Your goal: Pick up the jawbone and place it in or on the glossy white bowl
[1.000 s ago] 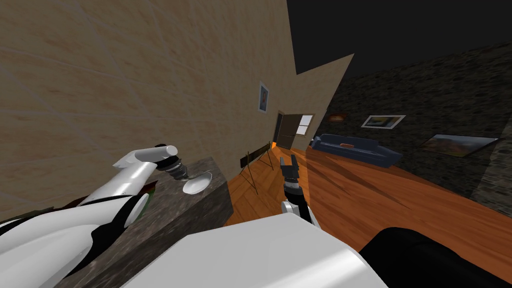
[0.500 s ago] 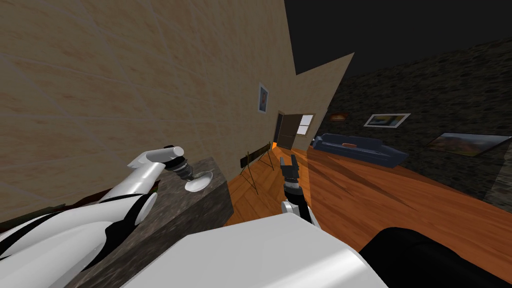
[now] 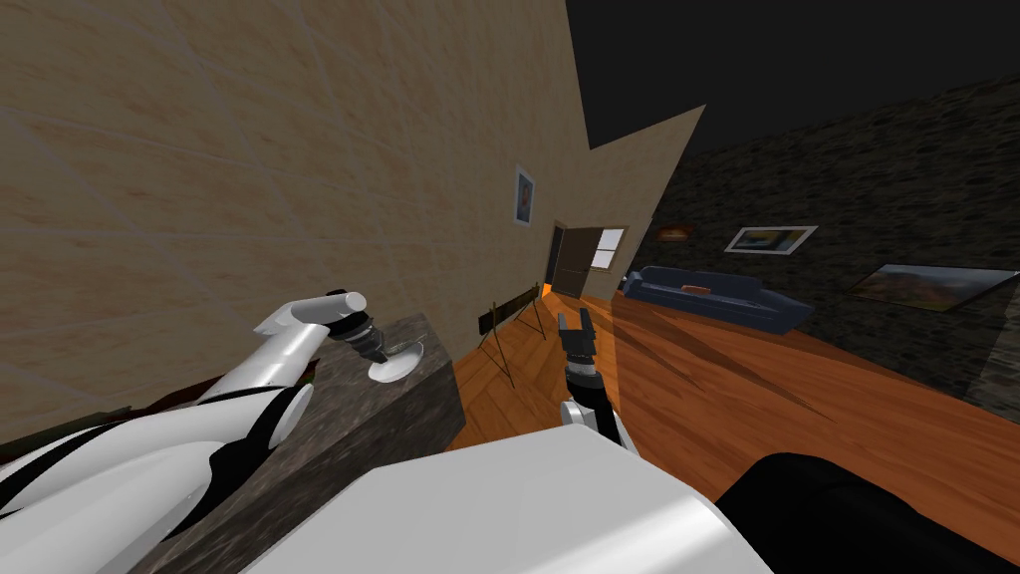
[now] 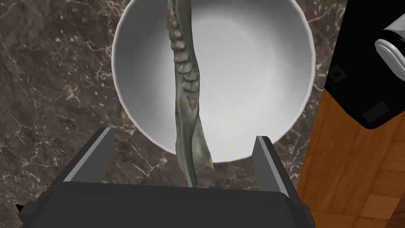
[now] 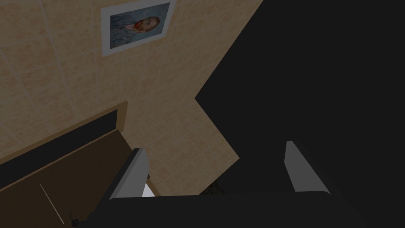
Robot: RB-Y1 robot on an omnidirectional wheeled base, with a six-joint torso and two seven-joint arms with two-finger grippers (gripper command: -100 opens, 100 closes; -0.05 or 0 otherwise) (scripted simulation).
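A dark marble counter (image 3: 398,419) with pale veins stands against a tan tiled wall (image 3: 249,149). At 3 o'clock from it lies an orange-brown wooden floor (image 3: 757,399). At 1 o'clock from the counter a thin folding stand (image 3: 513,319) is on this floor, and beyond it is a brown door (image 3: 576,261). A framed portrait (image 3: 525,195) hangs at 11 o'clock from the door. A blue sofa (image 3: 709,291) stands at 3 o'clock from the door, below a framed picture (image 3: 767,239) on a dark stone wall (image 3: 877,179).

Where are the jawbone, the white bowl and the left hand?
jawbone (image 4: 188,77), left wrist view, tooth row.
white bowl (image 4: 257,79), left wrist view, bare inner wall.
left hand (image 4: 184,136), left wrist view, midway between open fingertips.
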